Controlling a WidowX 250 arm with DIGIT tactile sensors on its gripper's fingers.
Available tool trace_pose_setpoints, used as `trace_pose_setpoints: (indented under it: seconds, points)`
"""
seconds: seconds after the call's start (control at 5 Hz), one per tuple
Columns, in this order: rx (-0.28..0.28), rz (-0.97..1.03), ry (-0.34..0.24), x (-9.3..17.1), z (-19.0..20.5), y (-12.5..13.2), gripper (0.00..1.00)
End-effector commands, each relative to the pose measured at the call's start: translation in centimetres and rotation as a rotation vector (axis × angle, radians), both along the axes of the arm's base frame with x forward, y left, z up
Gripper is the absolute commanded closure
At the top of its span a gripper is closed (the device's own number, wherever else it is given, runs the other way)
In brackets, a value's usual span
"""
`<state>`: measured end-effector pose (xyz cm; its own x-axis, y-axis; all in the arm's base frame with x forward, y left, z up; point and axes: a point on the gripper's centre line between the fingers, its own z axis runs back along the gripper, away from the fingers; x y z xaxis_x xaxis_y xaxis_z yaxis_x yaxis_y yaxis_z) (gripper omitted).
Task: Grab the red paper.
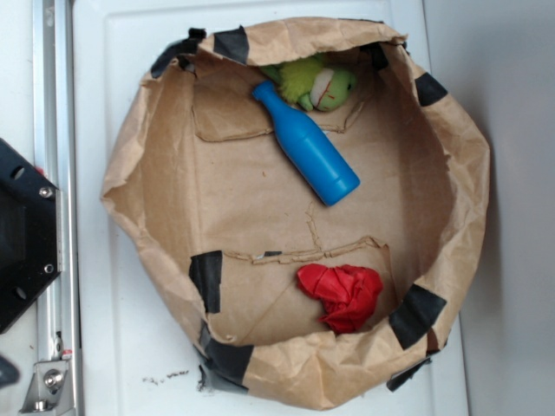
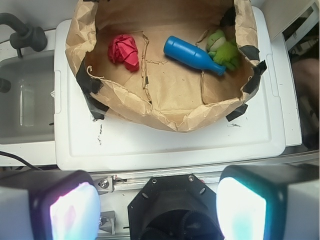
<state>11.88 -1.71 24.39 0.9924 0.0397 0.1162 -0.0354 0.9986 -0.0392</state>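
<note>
My gripper [image 2: 159, 207] is spread wide, its fingertips cut off by the wrist view's lower edge. The red paper [image 2: 124, 51] lies well ahead, slightly left, inside the brown paper bag [image 2: 150, 107], untouched.

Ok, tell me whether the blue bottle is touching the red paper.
Apart. The exterior view shows the blue bottle lying in the upper part of the brown paper bag, the red paper near its lower wall, with bare bag floor between them.
</note>
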Motion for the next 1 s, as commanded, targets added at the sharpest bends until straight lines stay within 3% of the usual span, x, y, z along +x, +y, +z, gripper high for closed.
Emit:
trace_pose_setpoints:
  seconds: [0.0,0.2,0.4,0.6,0.8]
  points:
    - [0.0,0.0,0.0,0.0,0.0,0.0,0.0]
    - [0.015,0.027,-0.062,5.0,-0.2,1.2,0.0]
    - [0.037,0.007,-0.071,10.0,-0.7,2.4,0.0]
    - [0.066,-0.121,-0.116,13.8,-1.4,2.1,0.0]
    - [0.1,-0.371,-0.173,13.7,-3.0,-0.1,0.0]
